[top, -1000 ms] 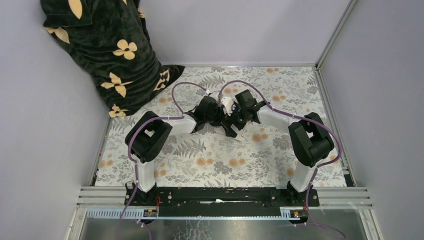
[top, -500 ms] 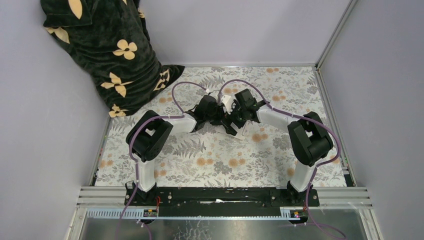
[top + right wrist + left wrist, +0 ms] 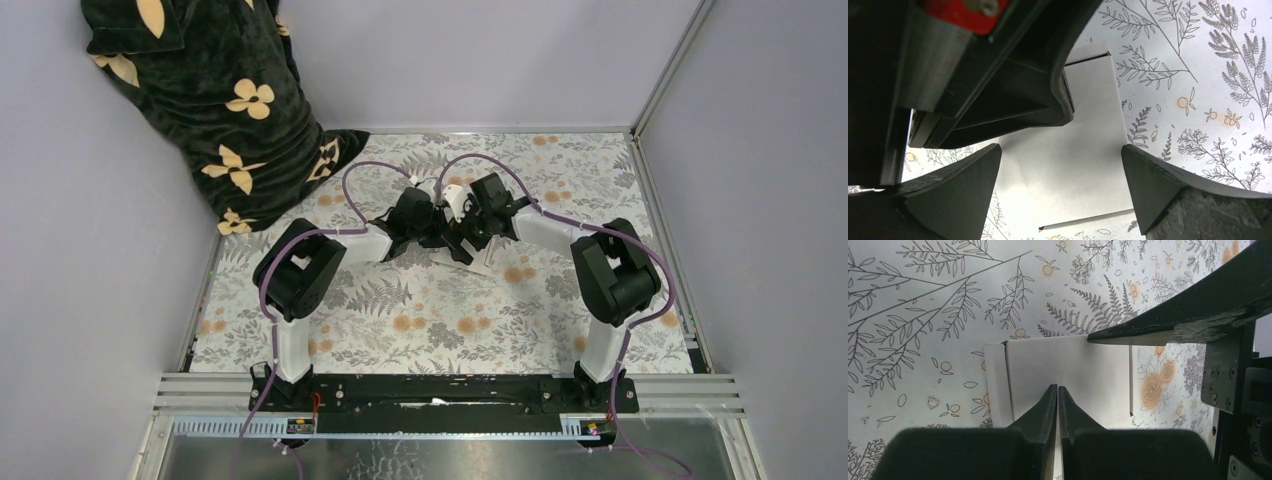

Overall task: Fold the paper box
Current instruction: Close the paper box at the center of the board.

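The paper box (image 3: 1068, 365) lies on the tabletop (image 3: 400, 330), centred left to right, nearer the far edge. The left gripper (image 3: 1058, 390) jaws are together over its white panel. The right gripper (image 3: 1060, 150) jaws stand apart, straddling the box.

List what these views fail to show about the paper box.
Left wrist: near edge of paper box hidden behind left gripper; whether its shut fingers pinch cardboard is unclear.
Right wrist: box's upper left covered by left gripper's body, above the open right gripper.
Top external: box mostly hidden under both grippers; fold state unreadable.
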### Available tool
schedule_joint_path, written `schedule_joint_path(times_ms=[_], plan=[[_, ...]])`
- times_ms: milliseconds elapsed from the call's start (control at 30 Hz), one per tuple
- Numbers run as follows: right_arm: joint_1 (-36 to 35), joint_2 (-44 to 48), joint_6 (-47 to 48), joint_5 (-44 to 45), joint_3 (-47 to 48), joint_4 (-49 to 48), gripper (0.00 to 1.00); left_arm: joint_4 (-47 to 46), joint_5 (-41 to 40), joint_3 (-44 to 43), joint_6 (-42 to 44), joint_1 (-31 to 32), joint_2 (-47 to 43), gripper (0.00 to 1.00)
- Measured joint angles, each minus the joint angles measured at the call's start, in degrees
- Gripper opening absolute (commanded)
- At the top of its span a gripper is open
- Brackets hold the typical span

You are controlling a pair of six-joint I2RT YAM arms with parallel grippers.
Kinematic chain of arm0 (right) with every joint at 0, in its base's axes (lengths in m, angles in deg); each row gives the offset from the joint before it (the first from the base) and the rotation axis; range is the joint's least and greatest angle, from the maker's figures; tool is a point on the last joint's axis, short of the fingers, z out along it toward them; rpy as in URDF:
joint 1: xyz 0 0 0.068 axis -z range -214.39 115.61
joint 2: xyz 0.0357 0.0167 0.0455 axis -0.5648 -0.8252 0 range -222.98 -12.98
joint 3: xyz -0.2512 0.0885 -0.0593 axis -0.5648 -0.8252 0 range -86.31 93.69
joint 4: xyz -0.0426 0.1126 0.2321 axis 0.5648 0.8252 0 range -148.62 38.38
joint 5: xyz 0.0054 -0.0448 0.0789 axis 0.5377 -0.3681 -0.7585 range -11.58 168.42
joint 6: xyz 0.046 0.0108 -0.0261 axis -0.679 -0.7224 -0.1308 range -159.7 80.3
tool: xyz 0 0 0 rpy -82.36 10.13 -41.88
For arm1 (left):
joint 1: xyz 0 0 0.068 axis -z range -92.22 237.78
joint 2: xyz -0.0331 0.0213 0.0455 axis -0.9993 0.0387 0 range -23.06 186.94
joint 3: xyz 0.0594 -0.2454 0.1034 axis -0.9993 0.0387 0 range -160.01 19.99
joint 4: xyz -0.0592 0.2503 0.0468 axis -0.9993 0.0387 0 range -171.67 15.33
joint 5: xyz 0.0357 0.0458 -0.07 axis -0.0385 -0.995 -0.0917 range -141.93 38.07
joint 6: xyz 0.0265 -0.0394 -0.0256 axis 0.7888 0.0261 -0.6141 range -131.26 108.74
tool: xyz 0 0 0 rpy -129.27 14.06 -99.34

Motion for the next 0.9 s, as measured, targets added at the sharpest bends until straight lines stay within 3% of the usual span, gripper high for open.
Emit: schedule_joint_path(times_ms=[900], plan=[[2.78,-0.79,1.07,0.09,0.20,-2.58,1.00,0.85,1.01,-3.28,3.87,-0.83,2.10,0.10]])
